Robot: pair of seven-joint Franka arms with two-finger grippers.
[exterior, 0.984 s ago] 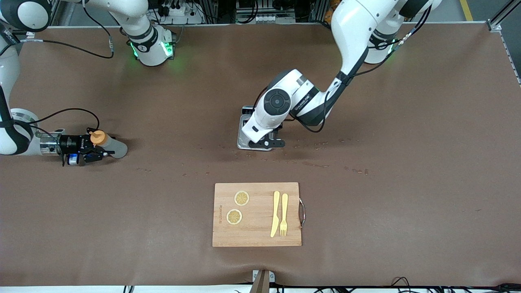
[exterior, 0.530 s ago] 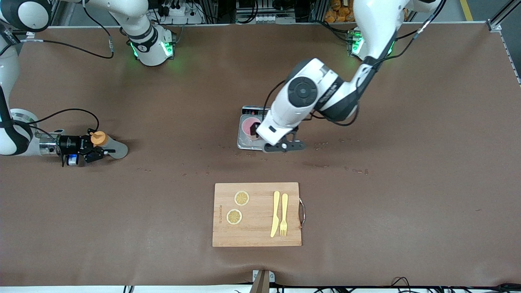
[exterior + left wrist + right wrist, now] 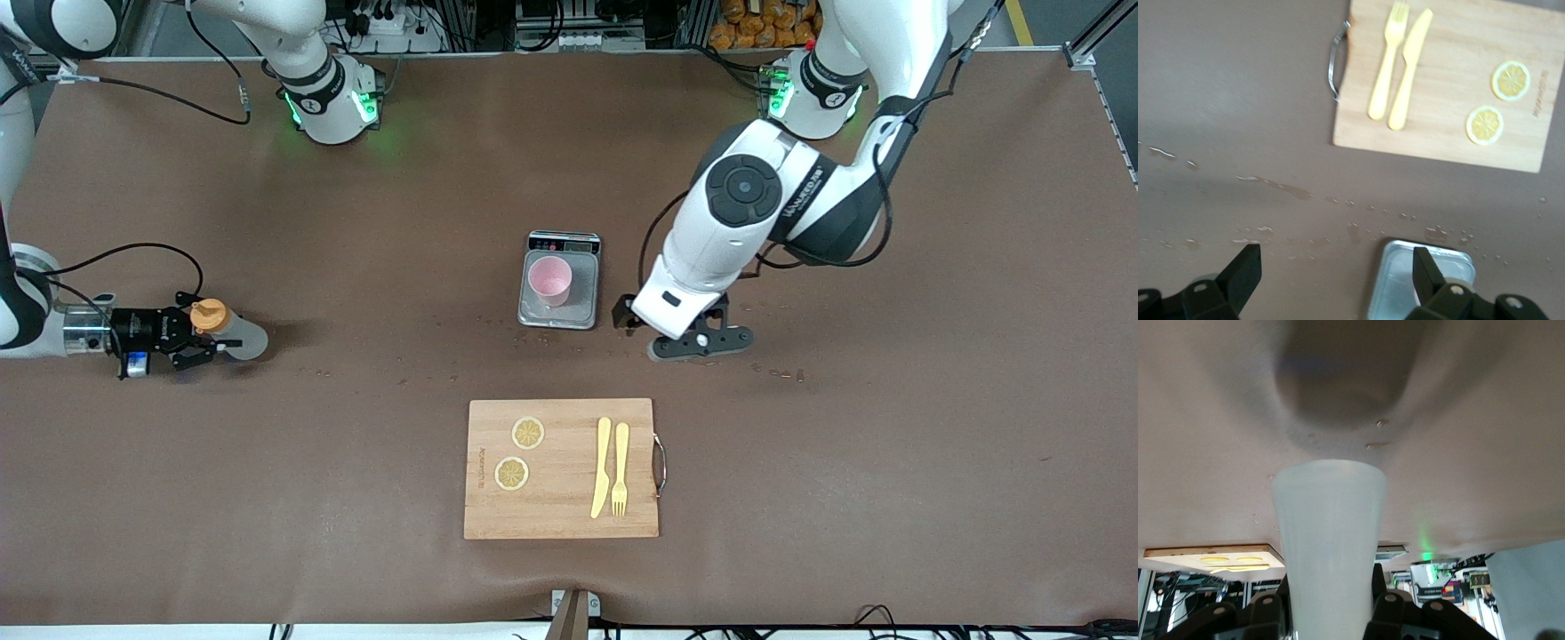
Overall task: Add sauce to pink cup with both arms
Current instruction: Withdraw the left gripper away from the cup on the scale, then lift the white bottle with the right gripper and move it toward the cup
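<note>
cup set on the scale, sauce gripped, nothing poured yet

the pale pink plastic tumbler [image 3: 550,279] stands on the scale's tray [image 3: 581,313]; the left hand [image 3: 622,313] hangs released beside it, while the right hand [image 3: 182,341] seems clenched around the translucent greyish orange-capped squeeze bottle [image 3: 229,327] low over the brown surface [image 3: 889,444] at the right arm's end.

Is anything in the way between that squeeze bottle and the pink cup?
Nothing visible: the right gripper holds the sauce bottle, and only bare table lies between it and the pink cup on the scale.
</note>
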